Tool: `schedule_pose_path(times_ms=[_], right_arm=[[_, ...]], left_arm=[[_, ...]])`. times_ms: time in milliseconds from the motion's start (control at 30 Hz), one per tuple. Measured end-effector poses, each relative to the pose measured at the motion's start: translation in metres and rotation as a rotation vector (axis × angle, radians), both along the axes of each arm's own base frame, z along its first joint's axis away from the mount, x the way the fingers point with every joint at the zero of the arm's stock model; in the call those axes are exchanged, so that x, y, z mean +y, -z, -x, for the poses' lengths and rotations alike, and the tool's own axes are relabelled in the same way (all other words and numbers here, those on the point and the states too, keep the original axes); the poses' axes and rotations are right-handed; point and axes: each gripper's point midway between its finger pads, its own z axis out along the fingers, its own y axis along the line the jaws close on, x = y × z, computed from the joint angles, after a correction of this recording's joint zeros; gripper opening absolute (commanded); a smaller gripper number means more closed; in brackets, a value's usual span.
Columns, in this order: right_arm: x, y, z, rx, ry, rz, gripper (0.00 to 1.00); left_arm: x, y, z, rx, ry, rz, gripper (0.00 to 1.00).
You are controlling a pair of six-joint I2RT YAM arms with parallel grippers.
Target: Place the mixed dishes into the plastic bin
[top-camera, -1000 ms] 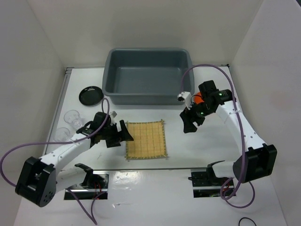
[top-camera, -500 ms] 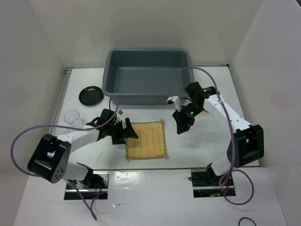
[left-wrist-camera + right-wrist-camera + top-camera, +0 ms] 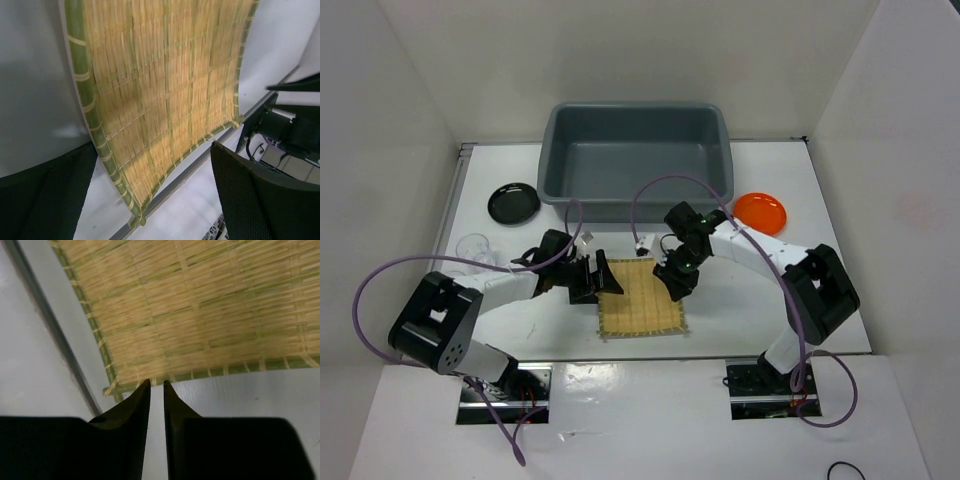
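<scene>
White shells, black joints on the left arm (image 3: pixel 505 288) and the right arm (image 3: pixel 752 243), each trailing a looping purple cable (image 3: pixel 365 290). Left hand (image 3: pixel 597 278) and right hand (image 3: pixel 678 285): matte black, tapered fingers.

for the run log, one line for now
left fingers open at mat | right fingers shut at mat edge | bin empty

Mat (image 3: pixel 640 298) in front of bin (image 3: pixel 636 208)

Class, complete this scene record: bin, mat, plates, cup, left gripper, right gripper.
bin: grey plastic bin, no dishes inside
mat: bamboo mat in front of bin
plates: black plate left of bin; orange plate right
cup: glass cup outside bin, left
left gripper: open, at mat's left edge
right gripper: nearly shut, tips at mat's edge
</scene>
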Motion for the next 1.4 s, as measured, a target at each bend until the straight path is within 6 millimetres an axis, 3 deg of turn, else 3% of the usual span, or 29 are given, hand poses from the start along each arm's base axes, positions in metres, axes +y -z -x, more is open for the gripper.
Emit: schedule_pose_path(times_ms=[67, 233, 433, 767, 867, 933, 967, 1000, 1067, 1100, 1167, 1233, 1400], right_arm=[[-0.001, 0.012, -0.003, -0.009, 0.032, 0.027, 0.1], [0.004, 0.034, -0.012, -0.036, 0.087, 0.082, 0.01], [0.004, 0.055, -0.023, -0.047, 0.154, 0.145, 0.0], [0.004, 0.059, -0.029, -0.048, 0.216, 0.182, 0.0], [0.0, 0.058, -0.03, -0.054, 0.223, 0.204, 0.0], [-0.003, 0.058, -0.031, -0.06, 0.227, 0.219, 0.0], [-0.004, 0.056, -0.031, -0.065, 0.229, 0.222, 0.0], [-0.005, 0.056, -0.032, -0.073, 0.231, 0.223, 0.0], [-0.01, 0.053, -0.033, -0.089, 0.243, 0.233, 0.0], [-0.01, 0.049, -0.031, -0.09, 0.248, 0.224, 0.0], [-0.009, 0.037, -0.033, -0.124, 0.252, 0.194, 0.0], [-0.007, 0.026, -0.036, -0.164, 0.259, 0.152, 0.0], [-0.009, -0.016, -0.034, -0.237, 0.277, 0.041, 0.0]], left_arm=[[-0.003, 0.0, 0.001, 0.002, 0.016, 0.021, 1.0], [-0.008, 0.0, 0.004, -0.006, 0.043, 0.061, 1.0], [-0.013, -0.002, 0.008, -0.02, 0.069, 0.102, 1.0], [-0.035, -0.003, 0.02, 0.03, 0.132, 0.187, 0.98], [-0.043, -0.003, 0.023, 0.047, 0.144, 0.189, 0.89], [-0.049, -0.001, 0.026, 0.061, 0.155, 0.18, 0.68], [-0.05, 0.004, 0.028, 0.068, 0.155, 0.16, 0.64], [-0.051, 0.007, 0.031, 0.081, 0.158, 0.147, 0.38], [-0.051, 0.016, 0.037, 0.128, 0.15, 0.109, 0.1], [-0.055, 0.009, 0.039, 0.159, 0.157, 0.139, 0.0], [-0.067, -0.011, 0.034, 0.11, 0.213, 0.191, 0.0], [-0.075, -0.02, 0.03, 0.056, 0.241, 0.182, 0.0], [-0.072, -0.037, 0.032, 0.02, 0.27, 0.112, 0.0]])
